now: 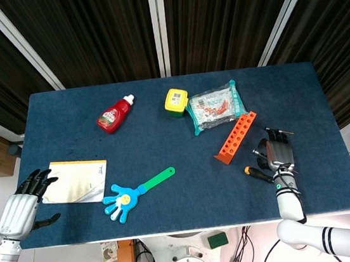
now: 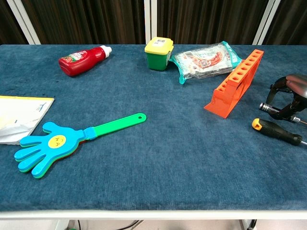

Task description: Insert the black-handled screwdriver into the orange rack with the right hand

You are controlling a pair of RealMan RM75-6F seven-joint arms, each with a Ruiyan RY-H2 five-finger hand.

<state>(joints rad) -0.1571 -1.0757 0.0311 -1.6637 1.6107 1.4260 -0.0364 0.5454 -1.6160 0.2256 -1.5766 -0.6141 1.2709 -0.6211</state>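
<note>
The orange rack (image 1: 236, 137) (image 2: 237, 81) lies slanted on the blue table, right of centre, with its holes facing up. Just right of it, my right hand (image 1: 280, 154) (image 2: 290, 91) rests palm down with its fingers curled over the black-handled screwdriver (image 1: 251, 171) (image 2: 272, 109) and the thumb against it. The tool lies low at the table, its metal tip poking out beyond the fingers. A second screwdriver with a yellow-capped black handle (image 1: 257, 173) (image 2: 274, 130) lies loose just in front of the hand. My left hand (image 1: 19, 211) hangs open off the table's left edge.
A red ketchup bottle (image 1: 115, 114) (image 2: 84, 60), a yellow-lidded green tub (image 1: 176, 100) (image 2: 159, 52) and a sealed snack pack (image 1: 215, 107) (image 2: 206, 60) lie at the back. A blue-and-green hand clapper (image 1: 135, 193) (image 2: 72, 141) and a notepad (image 1: 75, 180) (image 2: 19, 117) sit front left.
</note>
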